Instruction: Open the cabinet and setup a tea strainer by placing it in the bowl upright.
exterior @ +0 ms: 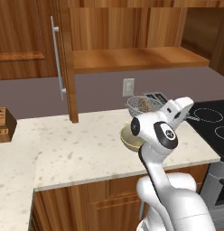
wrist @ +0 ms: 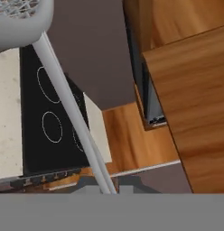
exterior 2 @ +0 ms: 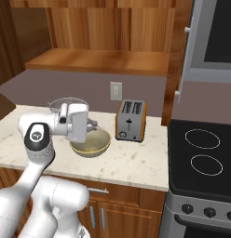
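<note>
Gripper (wrist: 109, 189) closed tight on the tea strainer's handle. In hand view the thin grey wire handle runs from between the tips at 6 o'clock up to the mesh basket at 11 o'clock. So strainer is held, off the counter.

Tea strainer (exterior: 142, 104): in left base view the mesh basket hangs above and just behind the bowl, at approx 12 o'clock from it, handle going toward 3 o'clock into the hand. Right base view puts the strainer (exterior 2: 67, 104) at approx 10 o'clock of the bowl, partly hidden by the wrist. Can't tell tilt exactly; basket looks roughly level, rim up.

Bowl (exterior 2: 91, 143) sits on the speckled counter (exterior: 77, 144), toaster (exterior 2: 130, 120) at its 2 o'clock, stove (exterior 2: 201, 158) further at 3 o'clock. In left base view the bowl (exterior: 128, 138) is half behind the arm.

Cabinet (exterior: 64, 58): door swung out, seen edge-on w/ silver bar handle (exterior: 58, 58) at 9 o'clock of frame; shelf inside bare where visible.

Progress, my read: cabinet open = done, strainer picked = done, carried over to bowl = nearly done. Left: lower basket into bowl, keep it upright, let go, pull back. Strainer not yet touching bowl as far as I can see.
</note>
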### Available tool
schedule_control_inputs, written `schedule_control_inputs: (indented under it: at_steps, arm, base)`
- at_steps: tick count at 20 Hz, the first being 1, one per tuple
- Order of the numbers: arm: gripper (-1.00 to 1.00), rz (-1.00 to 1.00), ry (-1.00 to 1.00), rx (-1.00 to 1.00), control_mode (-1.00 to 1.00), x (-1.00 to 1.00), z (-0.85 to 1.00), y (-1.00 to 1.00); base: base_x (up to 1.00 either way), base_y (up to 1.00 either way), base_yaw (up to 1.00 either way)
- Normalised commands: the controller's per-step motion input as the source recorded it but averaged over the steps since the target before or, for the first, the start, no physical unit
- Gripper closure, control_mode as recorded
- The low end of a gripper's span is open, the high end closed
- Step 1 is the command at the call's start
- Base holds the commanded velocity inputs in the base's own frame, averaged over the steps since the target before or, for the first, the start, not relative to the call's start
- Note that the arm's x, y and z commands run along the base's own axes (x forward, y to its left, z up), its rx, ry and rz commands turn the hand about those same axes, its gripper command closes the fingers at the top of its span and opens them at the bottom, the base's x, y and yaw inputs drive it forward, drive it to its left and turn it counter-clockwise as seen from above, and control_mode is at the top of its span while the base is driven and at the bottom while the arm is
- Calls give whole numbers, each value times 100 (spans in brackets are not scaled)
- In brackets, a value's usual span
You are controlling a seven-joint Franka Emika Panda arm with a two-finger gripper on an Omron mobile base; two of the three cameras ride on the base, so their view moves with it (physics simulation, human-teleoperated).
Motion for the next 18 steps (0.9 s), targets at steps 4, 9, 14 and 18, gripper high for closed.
schedule_control_inputs:
  at_steps: [4,9,14,18]
  arm:
    - [100,-41,14,0,-100,-1,0,13]
    - [100,-41,4,0,-100,-18,-2,18]
    - [100,-31,0,-2,-100,-5,0,35]
    - [100,-29,0,-3,-100,-2,0,34]
  base:
    - [0,0,0]
    - [0,0,0]
    - [0,0,0]
    - [0,0,0]
